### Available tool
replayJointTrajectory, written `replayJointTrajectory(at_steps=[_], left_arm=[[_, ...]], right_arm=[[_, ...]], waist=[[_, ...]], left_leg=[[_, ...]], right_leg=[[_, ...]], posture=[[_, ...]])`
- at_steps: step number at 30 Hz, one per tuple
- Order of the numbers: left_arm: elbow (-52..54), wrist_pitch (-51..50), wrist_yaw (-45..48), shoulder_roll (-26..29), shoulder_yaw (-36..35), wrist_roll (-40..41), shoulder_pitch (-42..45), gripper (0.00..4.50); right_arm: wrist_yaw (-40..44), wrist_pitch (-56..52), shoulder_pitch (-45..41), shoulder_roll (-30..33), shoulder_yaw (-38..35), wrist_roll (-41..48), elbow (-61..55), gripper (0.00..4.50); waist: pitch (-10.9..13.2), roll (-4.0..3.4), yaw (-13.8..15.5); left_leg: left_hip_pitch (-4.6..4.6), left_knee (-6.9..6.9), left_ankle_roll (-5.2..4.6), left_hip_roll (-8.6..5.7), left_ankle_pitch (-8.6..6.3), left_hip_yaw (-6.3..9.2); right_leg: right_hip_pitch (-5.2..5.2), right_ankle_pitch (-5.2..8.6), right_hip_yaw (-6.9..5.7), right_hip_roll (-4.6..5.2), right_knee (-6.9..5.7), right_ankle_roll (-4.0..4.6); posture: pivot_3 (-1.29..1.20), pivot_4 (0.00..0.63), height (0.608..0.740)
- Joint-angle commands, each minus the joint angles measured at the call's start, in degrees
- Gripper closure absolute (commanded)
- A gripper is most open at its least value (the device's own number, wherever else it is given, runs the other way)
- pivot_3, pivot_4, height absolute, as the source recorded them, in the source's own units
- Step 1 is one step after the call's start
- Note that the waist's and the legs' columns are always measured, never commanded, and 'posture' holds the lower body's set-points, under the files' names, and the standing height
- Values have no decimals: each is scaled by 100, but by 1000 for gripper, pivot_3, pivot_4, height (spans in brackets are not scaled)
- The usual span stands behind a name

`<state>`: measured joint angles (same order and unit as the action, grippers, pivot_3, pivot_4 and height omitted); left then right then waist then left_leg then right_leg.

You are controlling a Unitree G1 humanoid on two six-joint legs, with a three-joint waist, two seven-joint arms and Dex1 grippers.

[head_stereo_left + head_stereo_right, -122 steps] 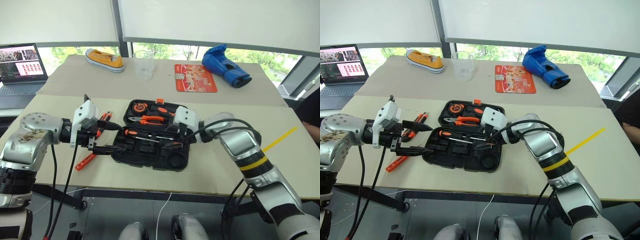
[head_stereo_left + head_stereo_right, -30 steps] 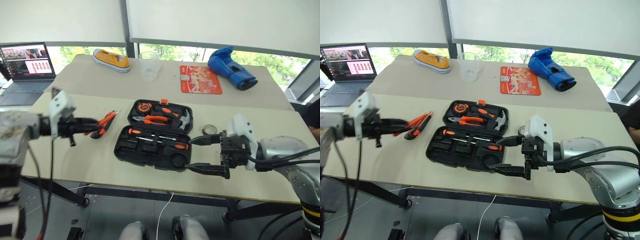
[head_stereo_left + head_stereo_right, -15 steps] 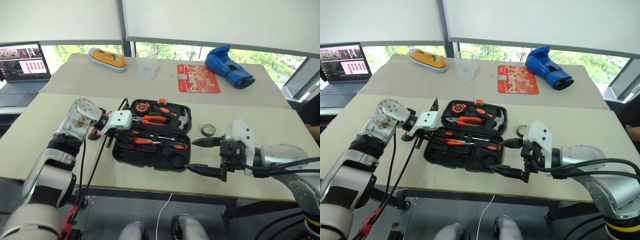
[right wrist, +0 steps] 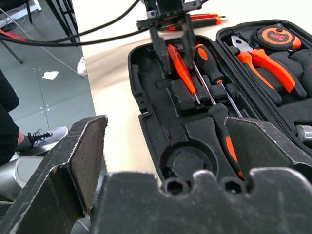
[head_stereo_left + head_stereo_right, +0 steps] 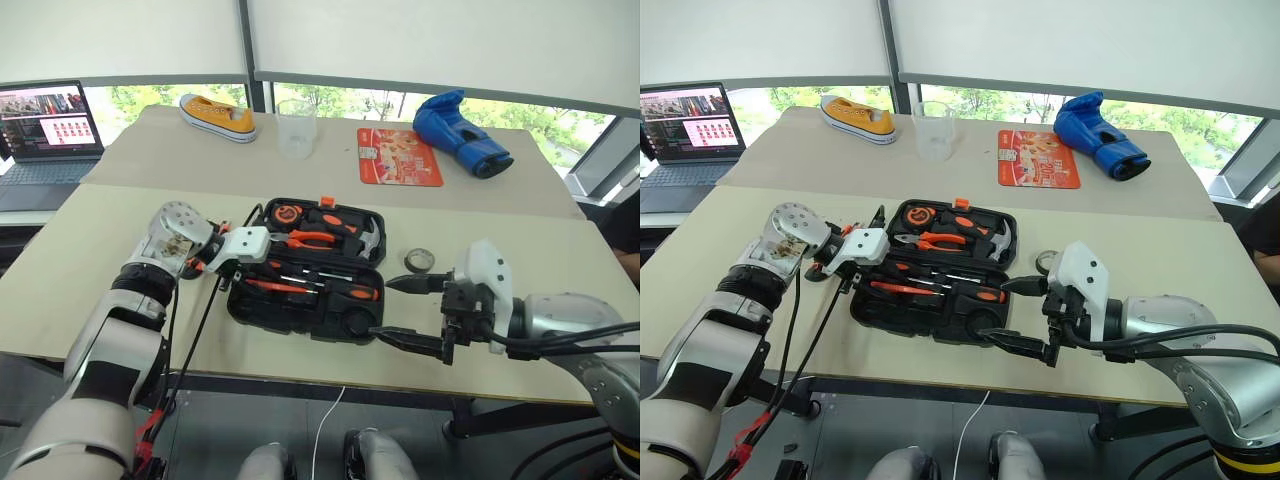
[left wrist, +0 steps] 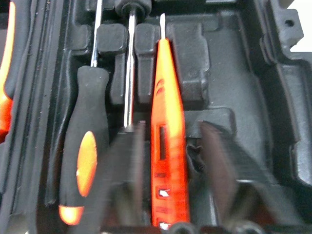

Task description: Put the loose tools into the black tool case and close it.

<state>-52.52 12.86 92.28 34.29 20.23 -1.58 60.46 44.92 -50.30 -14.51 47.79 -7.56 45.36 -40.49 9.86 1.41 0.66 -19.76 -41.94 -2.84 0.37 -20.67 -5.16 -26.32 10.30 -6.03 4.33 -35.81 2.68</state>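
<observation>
While the black tool case [image 5: 930,275] lies open on the near table [image 5: 1200,260], the left gripper [image 4: 170,41] hangs over the case's front half with its two fingers [image 6: 124,161] standing apart, one on each side of the slim orange tester screwdriver [image 6: 168,141]. That tester lies flat in its recess, blade pointing away from the gripper, and the fingers flank it without clearly pressing it. Just beside the tester, toward the lid half of the case, lie the two orange-and-black-handled screwdrivers [image 4: 207,61], side by side in their own slots and pointing opposite ways. Over in the lid half sit the orange-handled pliers [image 5: 932,240], a round tape measure [image 5: 915,213] and the steel-headed hammer [image 5: 1002,238].

Off to the right of the case, the right gripper [image 5: 1025,318] hovers at the case's near right corner with its fingers spread wide and nothing between them. A small dark tape roll [image 5: 1045,262] lies on the table just past the case's right edge, behind that gripper. On the left of the case, behind the left wrist, an orange-black utility knife [image 4: 195,23] lies on the table.

Beyond the case, on the far table, stand a clear cup [image 5: 932,130], a yellow shoe [image 5: 855,117], a red mat [image 5: 1038,158], a blue glove [image 5: 1095,122] and a laptop [image 5: 682,125].
</observation>
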Motion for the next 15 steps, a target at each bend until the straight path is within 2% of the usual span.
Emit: replayJointTrajectory(at_steps=[1, 3, 6, 12, 15], left_arm=[[263, -307, 22, 214, -189, 305, 164, 1280], [334, -487, 22, 244, -279, 481, 129, 1280], [441, -727, 13, 192, -642, 740, -33, 2028], [700, -2066, -272, -22, -1127, 1148, -338, 4362], [792, -2090, -553, -131, -1144, 1039, -561, 4440]], right_arm=[[-5, 120, -81, 42, -57, 63, -62, 0], [-3, 138, -93, 31, -28, 53, -33, 0], [-29, 156, -134, -23, 66, 30, -4, 0], [-31, 186, -168, -42, 186, -11, 28, 0], [-36, 151, -199, -63, 187, 47, 46, 0]], waist=[[0, 0, 0], [0, 0, 0], [0, 0, 3], [0, 0, 2], [0, 0, 1]], left_leg=[[0, 0, 0, -1, 0, 1], [0, 0, 0, -1, 0, 1], [-2, -1, 0, -1, 0, 1], [-4, -5, 0, -2, 0, 5], [-6, -11, 0, -2, 0, 7]], right_leg=[[0, 0, 0, 0, 0, -1], [0, 0, 0, 1, 0, -1], [0, 0, 0, 1, -1, -2], [1, 0, -4, 1, -5, -5], [1, 0, -6, 1, -6, -6]], posture=[[0, 150, 724], [0, 150, 724], [0, 150, 724], [0, 150, 724], [0, 150, 724]])
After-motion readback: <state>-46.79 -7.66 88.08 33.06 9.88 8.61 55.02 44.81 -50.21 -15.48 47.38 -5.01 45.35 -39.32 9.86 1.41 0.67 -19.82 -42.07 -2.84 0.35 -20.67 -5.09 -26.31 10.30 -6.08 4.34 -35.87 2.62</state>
